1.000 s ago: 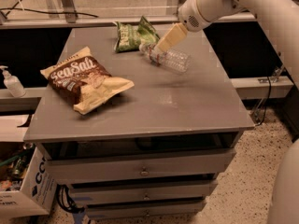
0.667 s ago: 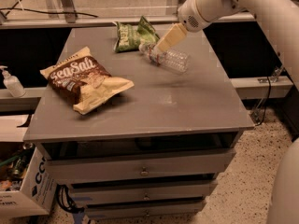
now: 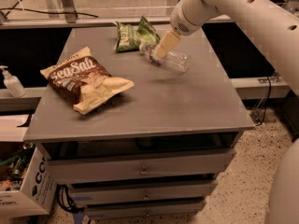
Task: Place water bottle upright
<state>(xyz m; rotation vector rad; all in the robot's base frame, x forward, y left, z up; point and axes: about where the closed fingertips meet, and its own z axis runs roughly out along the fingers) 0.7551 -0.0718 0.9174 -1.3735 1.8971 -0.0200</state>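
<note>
Gripper (image 3: 160, 54) is open above the water bottle (image 3: 174, 60) near its neck, with the bottle lying on the table (image 3: 187, 106) toward the far right corner. Green bag (image 3: 133, 34) sits just beside it at the far edge

A grey, flat-topped table (image 3: 177, 106) with three stacked drawer fronts (image 3: 142, 169) beneath its top is located at the centre of the frame. A brown-and-cream crinkled chip bag (image 3: 84, 80), printed "Sea Salt", is laid flat on the left half of the top, near the left edge. A green crinkled chip bag (image 3: 135, 34) is laid at the upper centre, close to the rear edge. A small clear ribbed plastic water bottle (image 3: 173, 59) is lying on the top just right of the green chip bag. The gripper (image 3: 161, 50) is located at the bottle's neck end, over the rear portion of the top.
</note>
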